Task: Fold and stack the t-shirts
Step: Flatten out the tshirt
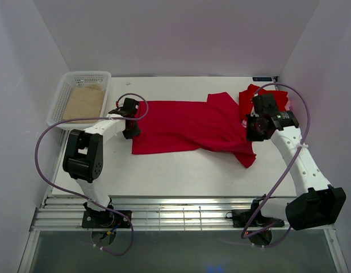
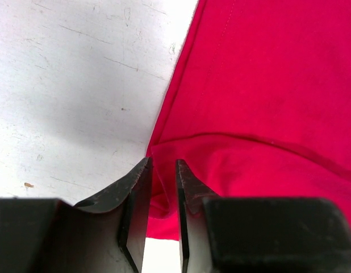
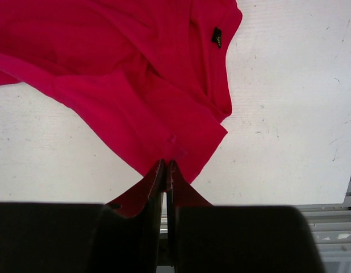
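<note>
With the right fingers [image 3: 165, 166] pinched shut on a corner of the red t-shirt [image 1: 187, 125] and the left fingers [image 2: 163, 166] slightly parted, hem loose between them, a one-sided pull could drag and rumple it.

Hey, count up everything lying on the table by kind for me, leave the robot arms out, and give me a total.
Red t-shirts: 2, the spread-out t-shirt and the bunched t-shirt at the far right
White basket: 1
Tan sheet, inside the basket: 1
Total: 4
</note>
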`<state>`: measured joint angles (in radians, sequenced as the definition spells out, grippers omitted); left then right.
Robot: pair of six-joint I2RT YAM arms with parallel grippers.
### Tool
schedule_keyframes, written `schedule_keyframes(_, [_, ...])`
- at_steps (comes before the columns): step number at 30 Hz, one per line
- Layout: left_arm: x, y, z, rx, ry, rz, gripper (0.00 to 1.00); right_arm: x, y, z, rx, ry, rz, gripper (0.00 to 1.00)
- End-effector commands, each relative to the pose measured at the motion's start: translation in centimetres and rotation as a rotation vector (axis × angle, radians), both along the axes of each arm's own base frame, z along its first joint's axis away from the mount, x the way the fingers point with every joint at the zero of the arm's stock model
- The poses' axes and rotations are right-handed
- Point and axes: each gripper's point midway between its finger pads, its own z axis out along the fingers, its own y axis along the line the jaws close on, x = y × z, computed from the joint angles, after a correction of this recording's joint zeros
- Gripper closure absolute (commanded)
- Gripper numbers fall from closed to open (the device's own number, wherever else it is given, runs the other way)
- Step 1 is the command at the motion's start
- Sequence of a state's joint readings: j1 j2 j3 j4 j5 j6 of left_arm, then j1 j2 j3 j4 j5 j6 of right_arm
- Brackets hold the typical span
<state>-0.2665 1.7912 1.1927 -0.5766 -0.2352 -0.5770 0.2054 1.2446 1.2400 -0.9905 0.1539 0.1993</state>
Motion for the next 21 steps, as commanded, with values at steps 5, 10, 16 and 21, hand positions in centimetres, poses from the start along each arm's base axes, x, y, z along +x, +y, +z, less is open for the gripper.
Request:
schedule_keyframes(5, [-0.1,0.1,0.3,-0.009,-0.008,0.009,0.66,0.4,0.3,2.1,0.016,-0.056,0.007,0.92])
schedule_keyframes(10, [-0.1,-0.1,0.0,-0.018,0.0,0.004,0.7,0.3,0.4,2.1,0.023,-0.056,0.006,0.92])
schedule_keyframes(16, [-0.5,-0.4,-0.6,-0.035,0.016,0.001,0.7,0.1,0.3,2.6,0.024,-0.069,0.005,0.92])
schedule_keyframes(21, [-0.7,-0.5,-0.8,-0.038,0.018,-0.009,0.79,-0.2,0.3,2.3,0.023,-0.061,0.004,0.92])
